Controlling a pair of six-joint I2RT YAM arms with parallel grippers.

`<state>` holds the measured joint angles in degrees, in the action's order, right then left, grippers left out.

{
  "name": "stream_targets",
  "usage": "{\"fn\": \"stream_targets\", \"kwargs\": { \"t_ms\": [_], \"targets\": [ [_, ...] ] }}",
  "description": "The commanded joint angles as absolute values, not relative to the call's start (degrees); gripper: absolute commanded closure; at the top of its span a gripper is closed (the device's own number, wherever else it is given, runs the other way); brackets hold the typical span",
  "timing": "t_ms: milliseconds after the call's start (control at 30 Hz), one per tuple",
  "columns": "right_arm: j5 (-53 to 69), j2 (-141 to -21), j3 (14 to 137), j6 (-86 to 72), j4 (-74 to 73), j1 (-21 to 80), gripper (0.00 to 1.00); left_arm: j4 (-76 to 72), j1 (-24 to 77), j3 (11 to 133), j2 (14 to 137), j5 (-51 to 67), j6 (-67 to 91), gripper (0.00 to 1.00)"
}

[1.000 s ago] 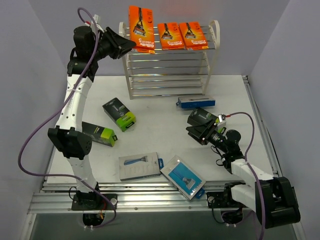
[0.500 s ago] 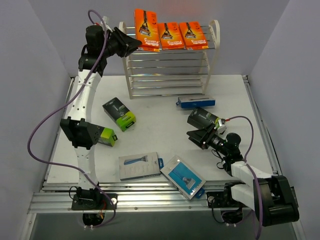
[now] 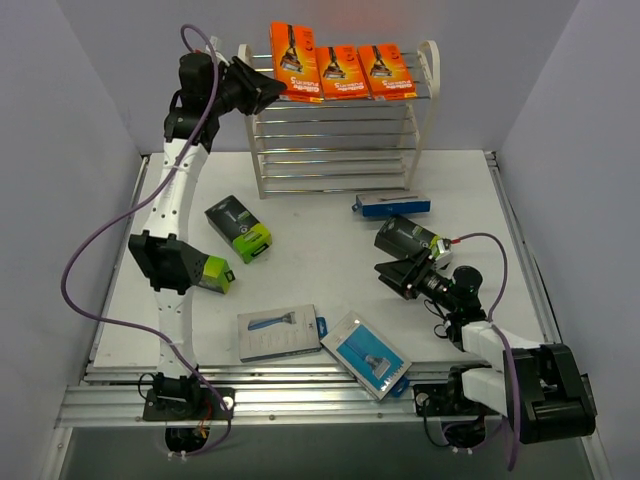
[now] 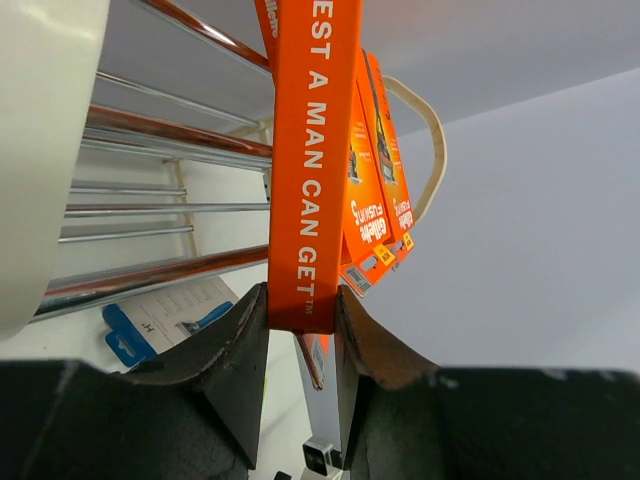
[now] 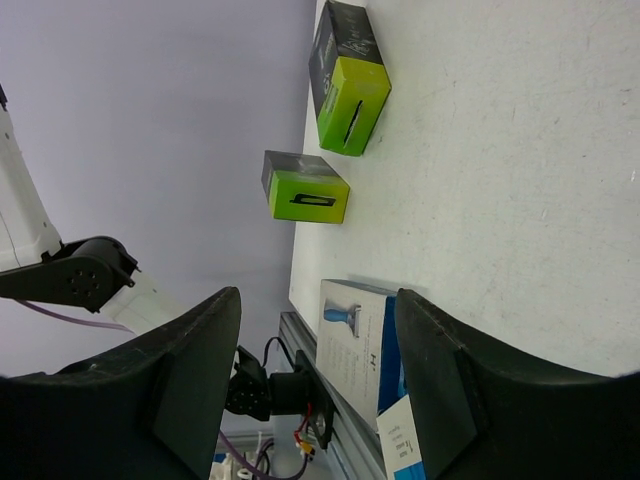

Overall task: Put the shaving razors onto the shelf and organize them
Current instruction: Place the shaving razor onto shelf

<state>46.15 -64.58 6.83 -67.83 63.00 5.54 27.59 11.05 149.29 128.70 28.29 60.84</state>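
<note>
The white shelf stands at the back of the table. Two orange cards lie on its top tier. My left gripper is shut on the edge of a third orange card and holds it at the top tier's left end, beside the others. In the left wrist view the fingers clamp this card on both sides. My right gripper is open and empty, low over the table next to a black-and-lime box.
Two more black-and-lime boxes lie at the left. A blue pack lies in front of the shelf. Two blue-grey packs lie near the front edge. The right wrist view shows both boxes.
My left arm has shifted the orange card a little right and down at the shelf's top tier, beside the other two. The right gripper shifted slightly and stays open.
</note>
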Motion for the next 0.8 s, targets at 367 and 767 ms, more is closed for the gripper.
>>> {"fn": "stream_targets", "kwargs": {
  "t_ms": [367,767],
  "targets": [
    [49.0,-69.8,6.2,-66.9,70.7,4.1,0.41,23.4,10.8,155.2,133.5,29.2,62.8,0.98],
    [49.6,-74.4,5.6,-69.0,76.8,3.5,0.41,21.9,9.2,155.2,134.5,30.4,64.0,0.55]
  ]
}}
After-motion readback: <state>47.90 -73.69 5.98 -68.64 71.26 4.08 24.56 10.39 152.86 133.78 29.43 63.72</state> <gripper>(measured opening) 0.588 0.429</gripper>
